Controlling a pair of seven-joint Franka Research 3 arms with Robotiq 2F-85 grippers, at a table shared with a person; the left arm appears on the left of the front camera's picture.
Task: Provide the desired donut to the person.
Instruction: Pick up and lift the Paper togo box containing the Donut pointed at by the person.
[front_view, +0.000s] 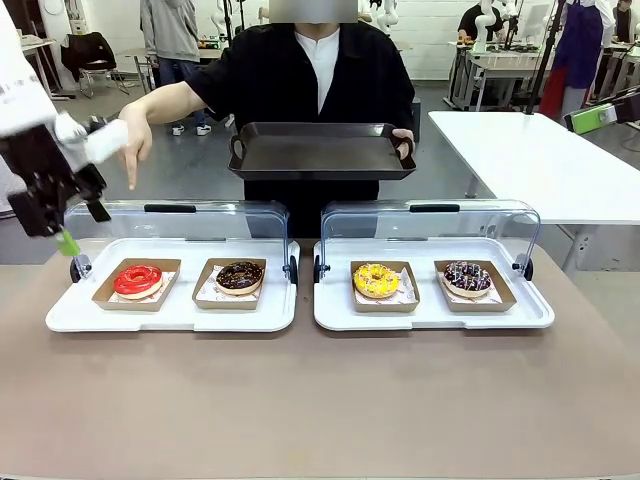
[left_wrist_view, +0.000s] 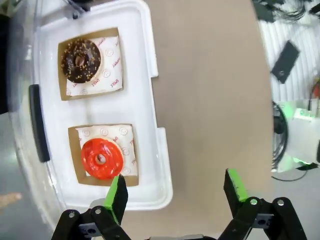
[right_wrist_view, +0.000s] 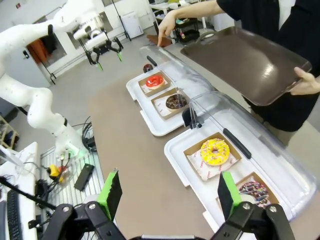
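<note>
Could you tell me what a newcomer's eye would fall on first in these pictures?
Four donuts line up across the front view: a red donut, chocolate donut, yellow donut and sprinkled donut, left to right. Behind them the person's hand points down over the red donut's end, while the other hand holds a dark serving tray. The left tool hangs open near the red donut.

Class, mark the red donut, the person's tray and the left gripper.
red donut (front_view: 124, 282): front view, glazed ring.
tray (front_view: 318, 155): front view, flat base.
left gripper (left_wrist_view: 175, 185): left wrist view, midway between fingertips.
</note>
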